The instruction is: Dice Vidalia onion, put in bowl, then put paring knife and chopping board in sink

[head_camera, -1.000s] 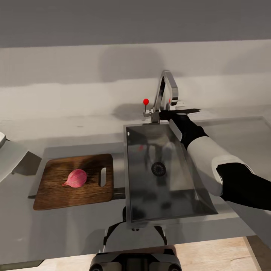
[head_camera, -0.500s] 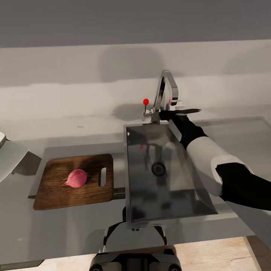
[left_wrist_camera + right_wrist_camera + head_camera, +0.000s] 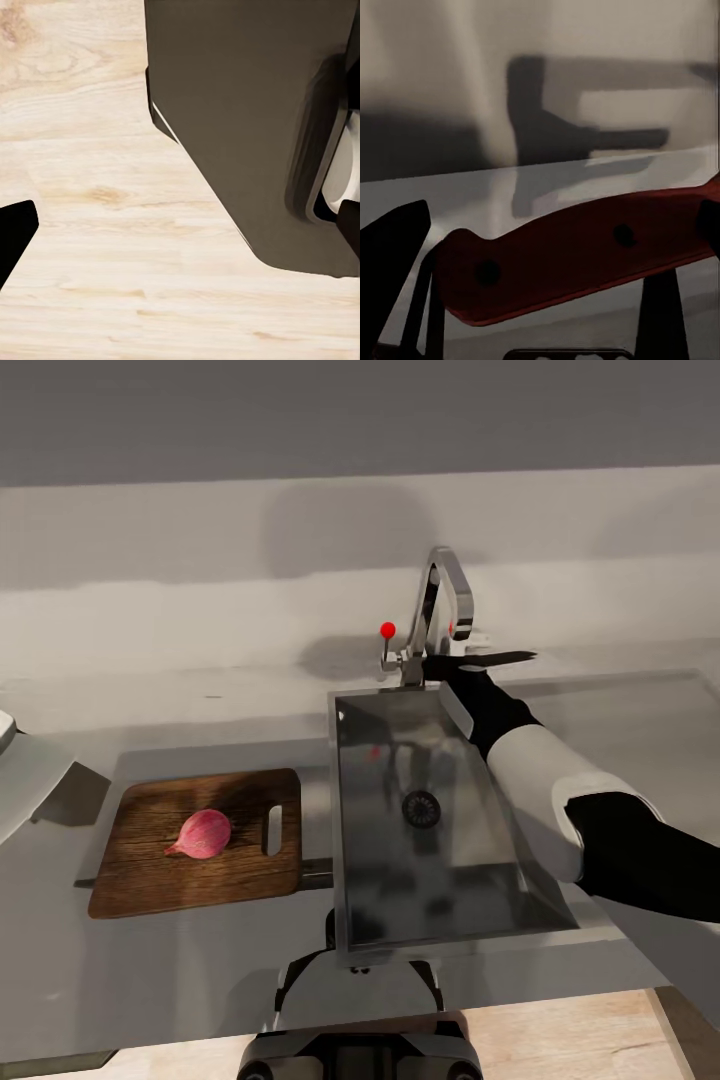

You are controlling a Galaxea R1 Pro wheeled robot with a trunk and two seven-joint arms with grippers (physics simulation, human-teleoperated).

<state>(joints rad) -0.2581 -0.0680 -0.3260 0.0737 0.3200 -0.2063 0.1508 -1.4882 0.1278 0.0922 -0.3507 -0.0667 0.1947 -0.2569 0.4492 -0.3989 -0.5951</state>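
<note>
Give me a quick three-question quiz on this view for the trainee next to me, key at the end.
1. True or false: the onion lies in the sink.
2. Where is the right hand? A: at the back of the sink by the tap, at the knife. B: over the board. C: down at the floor.
3. Fill in: the board's handle slot is at the end nearest the ____.

Key: 1 false, the onion rests on the board. 2 A. 3 sink.
</note>
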